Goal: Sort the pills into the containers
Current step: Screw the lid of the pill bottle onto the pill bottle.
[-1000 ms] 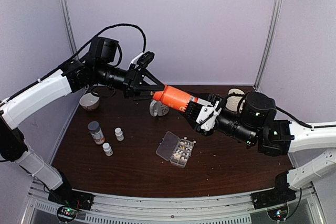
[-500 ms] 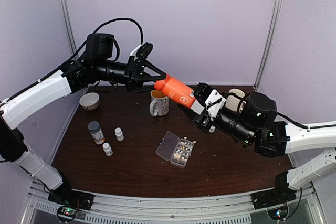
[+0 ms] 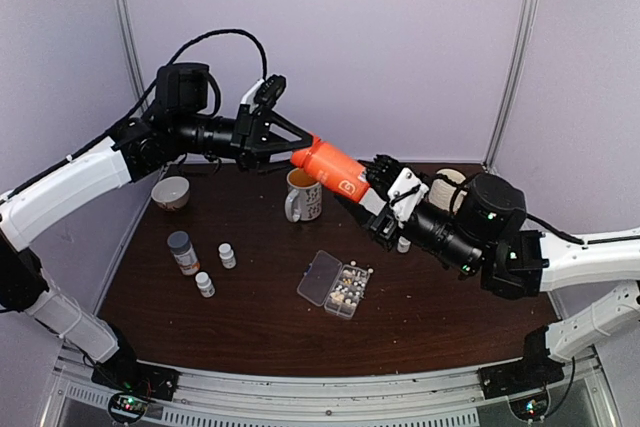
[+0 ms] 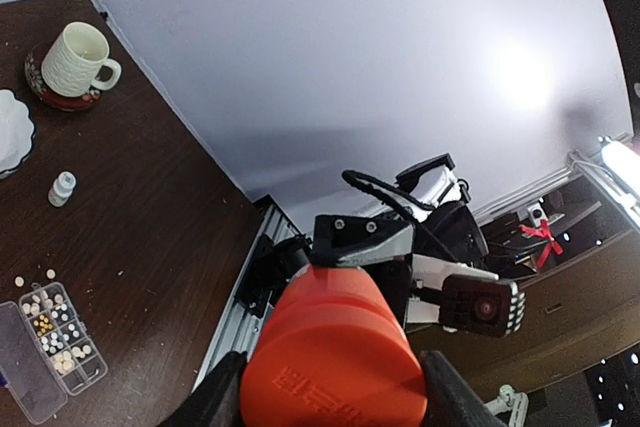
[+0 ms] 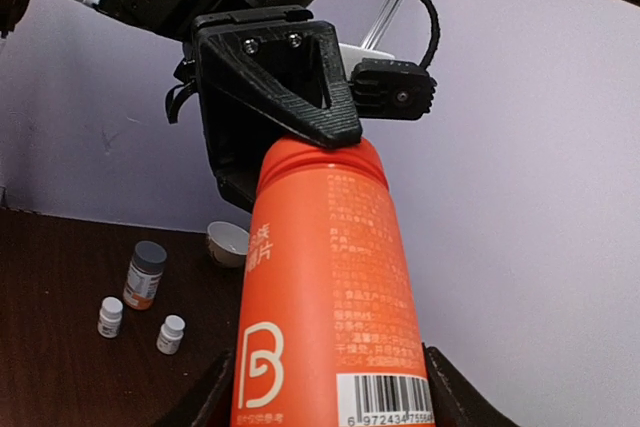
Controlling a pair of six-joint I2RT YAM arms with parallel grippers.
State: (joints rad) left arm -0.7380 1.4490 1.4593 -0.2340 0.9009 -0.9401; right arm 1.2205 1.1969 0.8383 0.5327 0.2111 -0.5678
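Well, far left on the table [image 3: 250, 337] sit a small bowl [image 3: 171, 192], a grey-capped bottle [image 3: 182, 252] and two little white bottles [image 3: 227, 255], off to the side where they are not in the way. Next comes the left gripper [image 3: 295, 155], up in the air, pinched tight on the top end of the orange bottle [image 3: 335, 175]. I think it holds that end so the cap can be twisted off. The orange bottle hangs slanted between both arms, above a mug [image 3: 302, 197]. Below, near the middle of the table, lies the clear box [image 3: 336, 285] with its lid [image 3: 320, 276] flipped open, so pills [image 3: 347, 289] can go in. Some pills sit in its small compartments [image 3: 342, 299], and a few lie just beside it. On the right, the right gripper [image 3: 372, 192] is clamped around the bottle's lower end, likely to turn it while the other arm holds the top.
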